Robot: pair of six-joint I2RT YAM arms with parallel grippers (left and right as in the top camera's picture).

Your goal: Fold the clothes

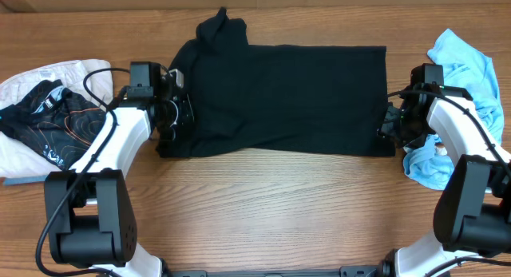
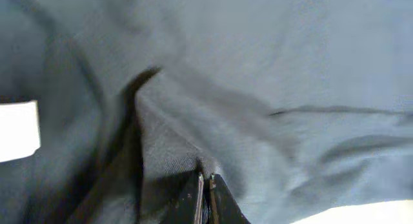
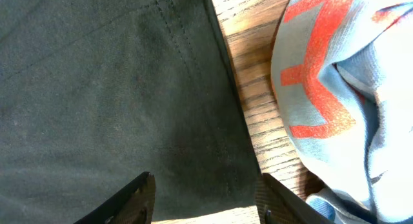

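Observation:
A black garment (image 1: 279, 97) lies spread flat across the middle of the table. My left gripper (image 1: 172, 117) is at its left edge, shut on a raised fold of the black fabric (image 2: 168, 146); the jaws (image 2: 205, 185) pinch the cloth. My right gripper (image 1: 393, 124) is at the garment's right edge near the front corner, open, with its fingers (image 3: 205, 192) spread just above the black cloth (image 3: 110, 101) and its hem beside bare wood.
A light blue garment with orange print (image 1: 467, 85) is bunched at the right, close to my right arm; it also shows in the right wrist view (image 3: 335, 88). A pile of white and black patterned clothes (image 1: 48, 117) lies at the left.

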